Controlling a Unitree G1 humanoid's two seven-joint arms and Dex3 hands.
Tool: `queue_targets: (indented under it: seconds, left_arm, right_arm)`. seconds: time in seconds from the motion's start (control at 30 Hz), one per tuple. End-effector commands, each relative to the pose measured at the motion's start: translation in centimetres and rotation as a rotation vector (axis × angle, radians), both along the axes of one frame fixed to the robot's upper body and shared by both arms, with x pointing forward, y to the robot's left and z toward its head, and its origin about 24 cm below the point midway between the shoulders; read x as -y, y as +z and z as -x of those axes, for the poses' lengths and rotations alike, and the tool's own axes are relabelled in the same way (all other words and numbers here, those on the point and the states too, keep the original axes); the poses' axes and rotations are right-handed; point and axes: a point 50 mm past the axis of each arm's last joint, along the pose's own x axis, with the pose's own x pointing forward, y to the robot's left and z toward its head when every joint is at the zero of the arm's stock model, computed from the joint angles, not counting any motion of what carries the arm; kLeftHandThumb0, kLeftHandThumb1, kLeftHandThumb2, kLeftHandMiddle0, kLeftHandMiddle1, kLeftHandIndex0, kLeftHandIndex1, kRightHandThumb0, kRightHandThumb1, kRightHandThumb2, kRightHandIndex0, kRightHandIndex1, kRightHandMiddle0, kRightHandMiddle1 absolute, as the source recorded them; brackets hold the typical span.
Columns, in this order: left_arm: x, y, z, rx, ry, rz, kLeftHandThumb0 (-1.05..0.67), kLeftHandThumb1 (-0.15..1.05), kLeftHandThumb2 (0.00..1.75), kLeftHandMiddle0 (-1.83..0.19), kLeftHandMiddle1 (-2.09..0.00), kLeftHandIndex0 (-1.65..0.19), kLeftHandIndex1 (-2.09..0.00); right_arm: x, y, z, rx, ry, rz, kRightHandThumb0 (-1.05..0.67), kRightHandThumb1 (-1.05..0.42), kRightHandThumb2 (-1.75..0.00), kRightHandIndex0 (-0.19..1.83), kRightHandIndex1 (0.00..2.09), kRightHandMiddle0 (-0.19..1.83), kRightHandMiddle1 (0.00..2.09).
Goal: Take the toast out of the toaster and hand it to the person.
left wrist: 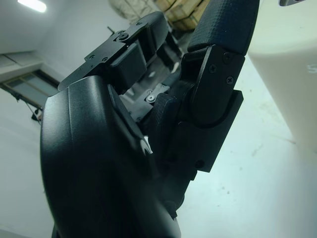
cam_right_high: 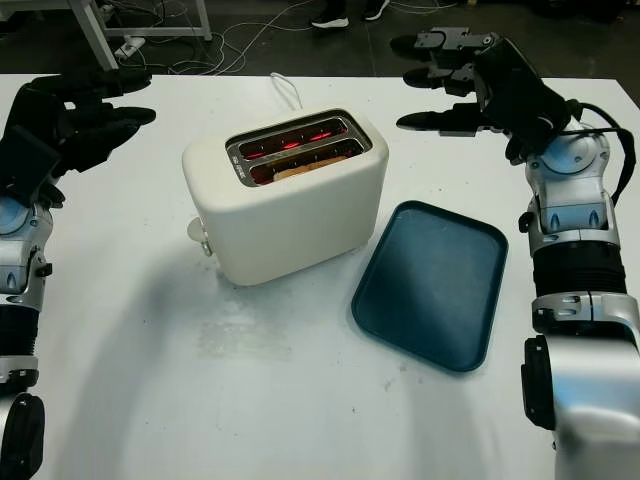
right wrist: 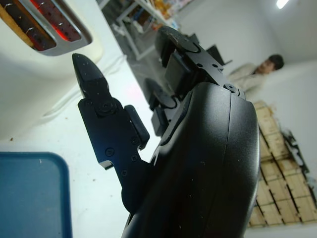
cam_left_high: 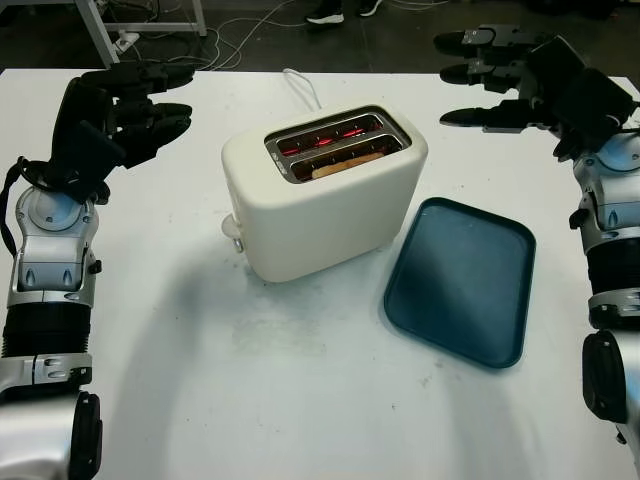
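A cream toaster (cam_left_high: pixel 325 195) stands in the middle of the white table, its two slots glowing red. A slice of toast (cam_left_high: pixel 345 162) sits low in the nearer slot, only its top edge showing. My left hand (cam_left_high: pixel 140 105) hangs open above the table's far left, well apart from the toaster. My right hand (cam_left_high: pixel 490 80) is open above the far right, its fingers pointing toward the toaster and holding nothing. In the right wrist view, the toaster's slots (right wrist: pixel 47 25) lie beyond a fingertip (right wrist: pixel 86 74).
A dark blue tray (cam_left_high: pixel 465 280) lies flat just right of the toaster. The toaster's white cord (cam_left_high: pixel 300 85) runs off the far table edge. A person (right wrist: pixel 257 69) sits in the background of the right wrist view. Feet and cables are on the floor beyond the table.
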Motion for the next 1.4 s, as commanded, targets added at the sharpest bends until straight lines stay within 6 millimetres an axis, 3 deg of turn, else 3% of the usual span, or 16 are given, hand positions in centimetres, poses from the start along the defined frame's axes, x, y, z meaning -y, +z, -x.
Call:
queue_targets:
  seconds: [0.0, 0.43, 0.63, 0.67, 0.7, 0.73, 0.8, 0.93, 1.37]
  left_arm:
    - [0.02, -0.13, 0.04, -0.007, 0.012, 0.008, -1.05, 0.92, 0.16, -0.98, 0.0, -0.83, 0.0]
    - [0.07, -0.35, -0.19, -0.016, 0.012, -0.001, -1.05, 0.92, 0.19, -0.99, -0.02, -0.84, -0.02]
    - [0.22, -0.43, -0.31, -0.012, 0.003, 0.017, -1.05, 0.92, 0.17, -0.99, -0.05, -0.85, -0.06]
    - [0.22, -0.45, -0.34, -0.011, 0.0, 0.019, -1.05, 0.92, 0.17, -0.93, -0.15, -0.79, -0.2]
    - [0.21, -0.44, -0.35, -0.01, -0.002, 0.014, -1.05, 0.92, 0.17, -0.75, -0.51, -0.57, -0.62]
    - [0.21, -0.42, -0.34, -0.01, -0.001, 0.011, -1.05, 0.92, 0.18, -0.46, -1.07, -0.28, -1.15]
    - [0.19, -0.4, -0.34, -0.009, 0.005, 0.004, -1.05, 0.92, 0.18, -0.25, -1.43, -0.1, -1.46]
    - [0.07, -0.55, -0.44, -0.012, 0.006, 0.003, -1.05, 0.92, 0.19, -0.18, -1.56, -0.03, -1.57]
    - [0.03, -0.55, -0.39, -0.014, 0.01, 0.001, -1.05, 0.92, 0.18, -0.18, -1.58, -0.04, -1.58]
  right_arm:
    - [-0.02, -0.5, 0.05, -0.008, 0.008, -0.003, -0.47, -0.72, 0.0, 0.47, 0.31, 0.58, 0.02]
    - [-0.32, -0.83, 0.22, -0.04, 0.024, -0.01, -0.51, -0.71, 0.0, 0.48, 0.33, 0.61, 0.03]
    - [0.09, -0.72, 0.63, -0.035, 0.024, -0.013, -0.4, -0.71, 0.0, 0.46, 0.31, 0.59, 0.02]
    - [0.19, -0.75, 0.67, -0.036, 0.022, -0.016, -0.38, -0.71, 0.0, 0.45, 0.31, 0.59, 0.01]
    - [0.25, -0.78, 0.7, -0.039, 0.019, -0.02, -0.37, -0.71, 0.0, 0.45, 0.31, 0.59, 0.01]
    - [0.3, -0.81, 0.73, -0.042, 0.018, -0.023, -0.37, -0.72, -0.01, 0.44, 0.3, 0.58, 0.01]
    - [0.31, -0.82, 0.76, -0.044, 0.017, -0.02, -0.37, -0.72, -0.01, 0.43, 0.29, 0.57, 0.0]
    - [0.23, -0.8, 0.7, -0.043, 0.017, -0.027, -0.37, -0.72, 0.0, 0.44, 0.3, 0.58, 0.01]
    - [-0.16, -0.44, 0.85, -0.039, 0.031, -0.018, -0.36, -0.72, 0.0, 0.44, 0.28, 0.56, 0.0]
